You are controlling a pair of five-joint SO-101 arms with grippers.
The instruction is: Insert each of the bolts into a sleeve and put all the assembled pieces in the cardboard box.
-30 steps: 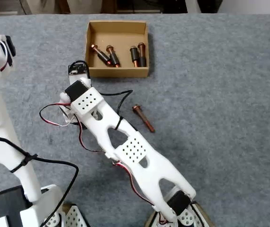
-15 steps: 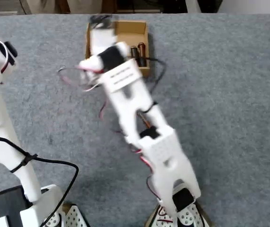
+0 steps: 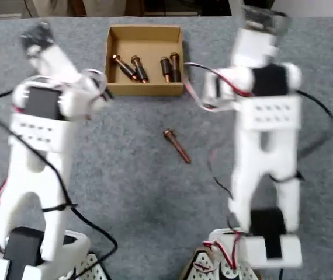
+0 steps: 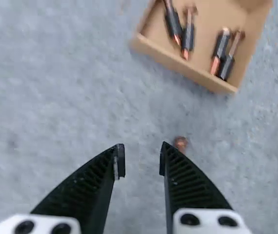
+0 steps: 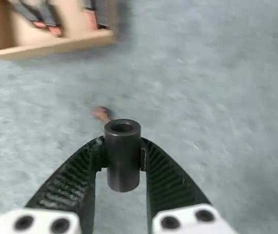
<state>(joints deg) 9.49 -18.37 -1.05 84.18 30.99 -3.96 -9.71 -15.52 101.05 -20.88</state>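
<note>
A copper bolt lies bare on the grey mat, in front of the cardboard box. My right gripper is shut on a black sleeve, held upright above the mat with the bolt's head just beyond it. My left gripper hangs open and empty over the mat, the bolt's head peeking past one fingertip. Several assembled pieces lie inside the box. In the high view both arms stand raised, one on each side of the bolt.
The box's near wall is farther off in the left wrist view, and the box sits beyond the bolt in the right wrist view. Loose cables hang from the right arm near the box. Grey mat surrounds the bolt.
The right arm swung from the left of the box, across it, over to the right side. The left arm moved in from the left edge toward the box.
</note>
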